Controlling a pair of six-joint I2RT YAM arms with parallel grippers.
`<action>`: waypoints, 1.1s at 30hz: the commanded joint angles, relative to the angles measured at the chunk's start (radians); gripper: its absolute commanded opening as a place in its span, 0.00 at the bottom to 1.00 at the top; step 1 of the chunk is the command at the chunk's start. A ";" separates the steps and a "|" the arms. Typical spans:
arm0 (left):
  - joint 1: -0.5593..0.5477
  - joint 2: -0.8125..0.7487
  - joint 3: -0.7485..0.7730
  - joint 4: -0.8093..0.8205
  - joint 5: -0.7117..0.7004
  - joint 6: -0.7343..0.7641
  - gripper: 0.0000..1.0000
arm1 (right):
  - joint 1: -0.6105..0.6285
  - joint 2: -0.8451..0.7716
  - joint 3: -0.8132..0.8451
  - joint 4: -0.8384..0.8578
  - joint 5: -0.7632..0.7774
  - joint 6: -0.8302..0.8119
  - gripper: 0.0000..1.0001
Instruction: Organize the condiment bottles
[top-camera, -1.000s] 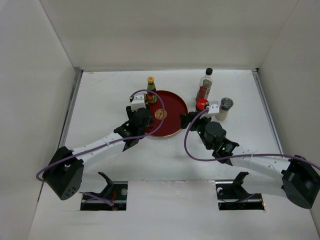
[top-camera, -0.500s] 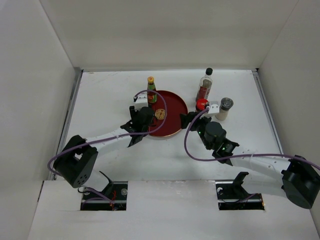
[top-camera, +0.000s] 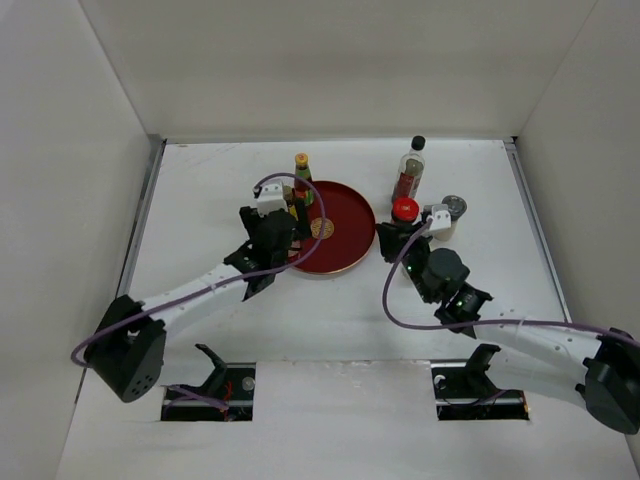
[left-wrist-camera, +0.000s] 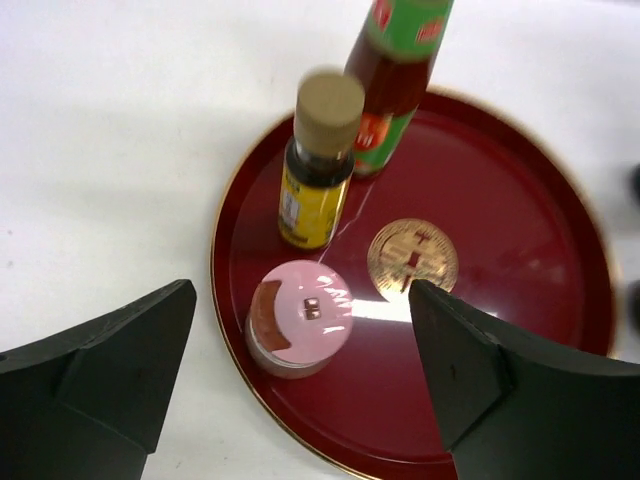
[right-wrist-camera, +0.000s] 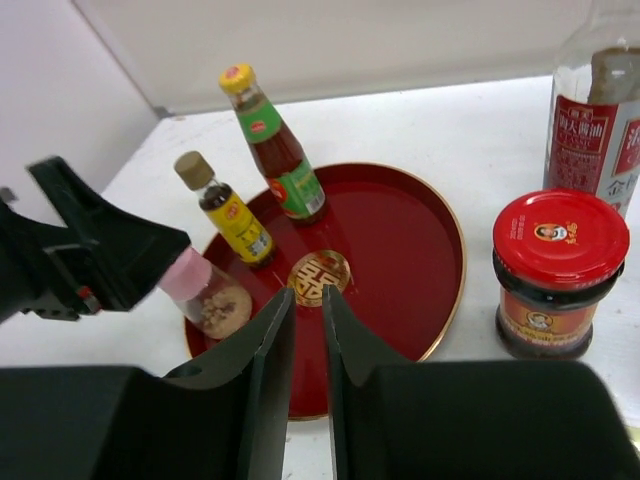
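The round red tray (left-wrist-camera: 520, 260) holds three condiment bottles: a pink-capped jar (left-wrist-camera: 300, 315), a yellow bottle (left-wrist-camera: 315, 165) and a red sauce bottle (left-wrist-camera: 395, 70) with a green label. My left gripper (left-wrist-camera: 300, 375) hangs open over the tray's left edge, its fingers wide on either side of the pink-capped jar and clear of it. My right gripper (right-wrist-camera: 308, 310) is shut on nothing, at the tray's right side. Right of it on the table stands the red-lidded jar (right-wrist-camera: 560, 270), with the tall clear black-capped bottle (top-camera: 411, 170) behind it.
A grey-topped shaker (top-camera: 452, 210) stands on the table to the right of the red-lidded jar (top-camera: 404, 210). White walls enclose the table on the left, back and right. The tray (top-camera: 345, 215) sits between my two arms.
My left gripper has opened and let go of the pink-capped jar, which now stands on the tray. My right gripper has shut on nothing and its arm has shifted.
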 joint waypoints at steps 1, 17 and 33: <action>-0.004 -0.140 -0.016 0.051 -0.015 0.013 0.90 | 0.007 -0.042 -0.010 0.058 -0.026 -0.010 0.23; -0.165 -0.731 -0.485 0.221 -0.242 -0.059 0.27 | -0.134 -0.015 0.191 -0.416 0.182 -0.035 0.97; -0.177 -0.725 -0.611 0.350 -0.415 -0.116 0.68 | -0.338 0.284 0.412 -0.570 -0.117 -0.067 1.00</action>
